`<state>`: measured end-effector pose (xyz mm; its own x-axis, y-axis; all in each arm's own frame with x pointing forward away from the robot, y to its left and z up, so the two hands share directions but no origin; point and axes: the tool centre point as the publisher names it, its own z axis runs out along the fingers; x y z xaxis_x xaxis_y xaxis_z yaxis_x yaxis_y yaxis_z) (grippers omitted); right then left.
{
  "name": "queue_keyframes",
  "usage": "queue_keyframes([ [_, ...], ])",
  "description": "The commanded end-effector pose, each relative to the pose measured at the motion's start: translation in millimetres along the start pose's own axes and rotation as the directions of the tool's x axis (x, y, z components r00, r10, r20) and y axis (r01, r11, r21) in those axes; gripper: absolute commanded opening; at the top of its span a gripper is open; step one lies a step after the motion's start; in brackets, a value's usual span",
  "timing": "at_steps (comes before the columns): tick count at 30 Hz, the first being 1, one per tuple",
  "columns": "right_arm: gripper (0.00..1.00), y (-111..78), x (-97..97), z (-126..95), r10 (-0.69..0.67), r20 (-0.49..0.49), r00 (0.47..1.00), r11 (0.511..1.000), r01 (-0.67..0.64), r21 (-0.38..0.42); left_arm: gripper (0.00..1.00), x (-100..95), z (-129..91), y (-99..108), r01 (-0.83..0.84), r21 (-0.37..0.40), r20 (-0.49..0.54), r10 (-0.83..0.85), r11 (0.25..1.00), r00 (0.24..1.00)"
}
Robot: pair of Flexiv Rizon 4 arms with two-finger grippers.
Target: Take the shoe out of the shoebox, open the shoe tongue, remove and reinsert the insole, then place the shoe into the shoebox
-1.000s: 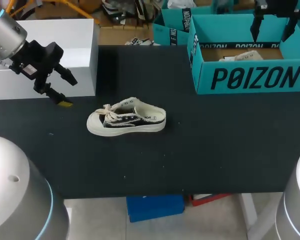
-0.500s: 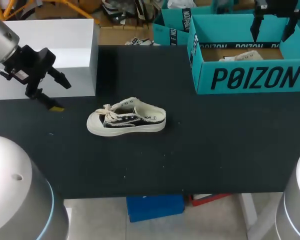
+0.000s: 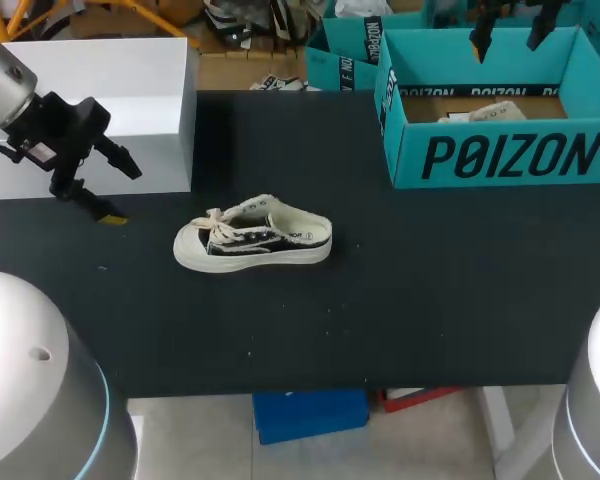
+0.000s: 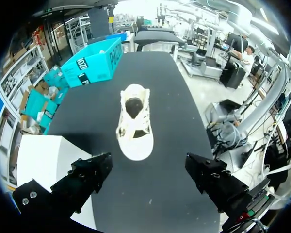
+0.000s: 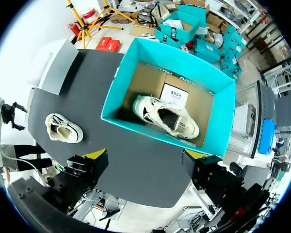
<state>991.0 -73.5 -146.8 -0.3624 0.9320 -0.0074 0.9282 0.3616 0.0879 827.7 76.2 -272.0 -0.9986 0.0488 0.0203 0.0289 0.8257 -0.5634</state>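
Shoe (image 3: 252, 243), cream with black side panels and loose laces, stands on its sole near the middle of the black desk (image 3: 430, 300), toe toward your left arm, with nothing touching it. Your left fingers (image 3: 120, 158) hang spread wide beside the toe end, well apart from it and in front of a white box (image 3: 90, 100). From that wrist the shoe lies straight ahead of the open gap, toe nearest. Over the last second this arm has drawn back from the shoe toward the desk's left edge and then settled. The teal shoebox (image 3: 500, 160) sits at the far right of the desk, open, with a second pale shoe (image 3: 485, 112) lying inside. Your right fingers (image 3: 479, 38), also spread and holding nothing, hover above the box; in the last half second they have shifted across it toward the middle of the desk. Judging from this, the shoe is already out of the box, and with both arms clear of it, the tongue or insole work needs a fresh approach.
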Motion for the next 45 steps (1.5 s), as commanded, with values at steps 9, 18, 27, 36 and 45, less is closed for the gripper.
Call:
queue_keyframes([
  [9, 1.0, -37.3, 68.0, 5, -0.808, -0.009, 0.588, 0.57, 0.78, -0.258, 1.0, 1.1, 0, 1, -0.002, -0.001, 0.003, 0.002, 1.0, 1.0],
  [18, 1.0, -37.3, 68.0, 5, -0.808, -0.009, 0.588, 0.57, 0.78, -0.258, 1.0, 1.1, 0, 1, -0.002, -0.001, 0.003, 0.002, 1.0, 1.0],
  [27, 1.0, -37.3, 68.0, 5, -0.808, -0.009, 0.588, 0.57, 0.78, -0.258, 1.0, 1.1, 0, 1, -0.002, -0.001, 0.003, 0.002, 1.0, 1.0],
  [36, 1.0, -59.2, 19.4, 111, -0.947, 0.161, 0.278, 0.228, 0.935, -0.272, 1.0, 1.1, 0, 1, -0.002, -0.001, 0.003, 0.002, 1.0, 1.0],
  [45, 1.0, -99.3, 34.1, 101, -0.941, 0.27, 0.202, 0.134, 0.959, -0.251, 1.0, 1.1, 0, 1, -0.002, -0.001, 0.003, 0.002, 1.0, 1.0],
])
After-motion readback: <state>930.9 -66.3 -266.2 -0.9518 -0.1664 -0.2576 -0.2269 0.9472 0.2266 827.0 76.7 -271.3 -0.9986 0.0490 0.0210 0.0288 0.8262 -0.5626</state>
